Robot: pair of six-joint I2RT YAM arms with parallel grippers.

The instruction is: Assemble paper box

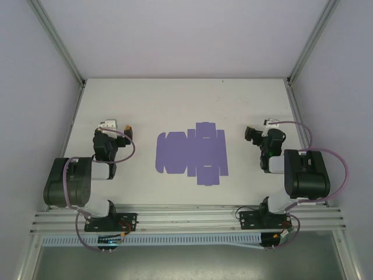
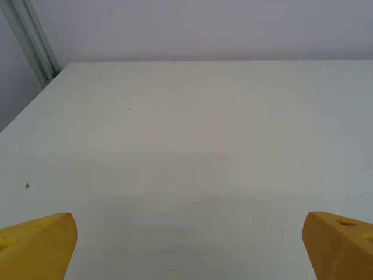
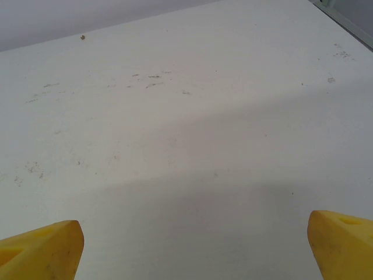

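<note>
Both pincers stand wide open and empty: our left gripper (image 2: 189, 251), yellow plastic at its tips, hangs over the left part of the matte white table (image 1: 175, 105), and our right gripper (image 3: 195, 248) over its right part. At the table's middle lies the lavender die-cut paperboard sheet (image 1: 192, 153), flat, its flaps and tabs spread. We judge it light, thin and easily creased, and would lift it at an outer flap's edge.

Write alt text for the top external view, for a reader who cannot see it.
A flat, unfolded lavender paper box sheet with flaps and tabs lies in the middle of a white table, seen from above. The left gripper and right gripper sit open on either side of it, neither touching it.
</note>
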